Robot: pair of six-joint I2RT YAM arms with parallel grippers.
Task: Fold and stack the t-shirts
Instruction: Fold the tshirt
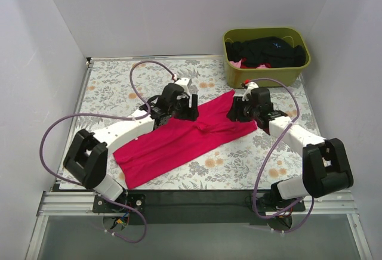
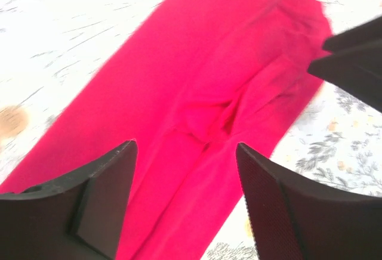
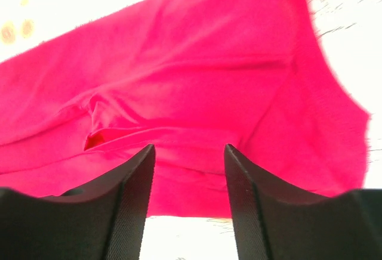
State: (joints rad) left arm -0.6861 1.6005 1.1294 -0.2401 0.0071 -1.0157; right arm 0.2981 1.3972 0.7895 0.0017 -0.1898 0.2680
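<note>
A crimson-red t-shirt [image 1: 179,141] lies folded lengthwise as a long band, slanting across the floral table from near left to far right. My left gripper [image 1: 190,110] hovers over the band's far edge near its middle. In the left wrist view it [image 2: 185,146] is open above the red cloth [image 2: 197,75], with nothing between its fingers. My right gripper [image 1: 234,112] stands at the shirt's far right end. In the right wrist view it [image 3: 189,149] is open too, over the cloth's edge [image 3: 197,63]. Black t-shirts [image 1: 268,50] lie bundled in a bin.
An olive-green bin [image 1: 268,73] stands at the far right corner, with a bit of pink cloth under the black ones. The floral table [image 1: 113,87] is walled by white panels on three sides. The right gripper's black fingers [image 2: 352,63] show in the left wrist view.
</note>
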